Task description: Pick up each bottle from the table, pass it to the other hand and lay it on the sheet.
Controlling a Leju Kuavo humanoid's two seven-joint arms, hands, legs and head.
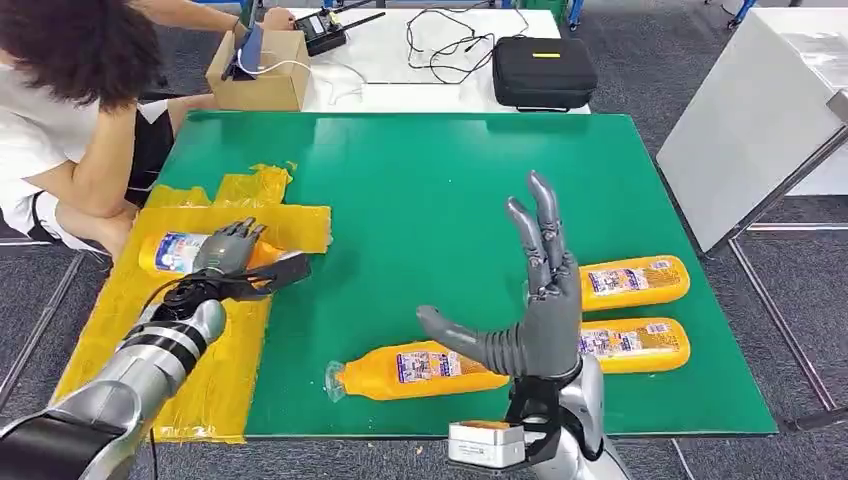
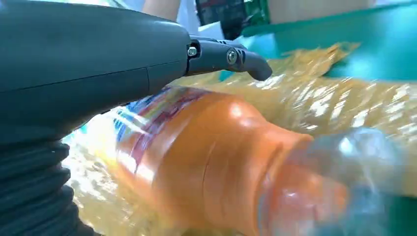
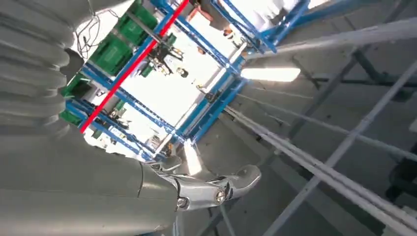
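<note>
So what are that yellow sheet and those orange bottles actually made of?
The yellow sheet looks like thin plastic film: it is crinkled, glossy and a little see-through in the left wrist view. The bottles, such as the nearest one, look like clear plastic filled with orange liquid, with a see-through cap and a printed label. The bottle under the left hand looks the same.

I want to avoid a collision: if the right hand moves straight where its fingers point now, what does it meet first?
Probably nothing: the right hand is open, fingers pointing up, and its wrist view looks at ceiling beams.
</note>
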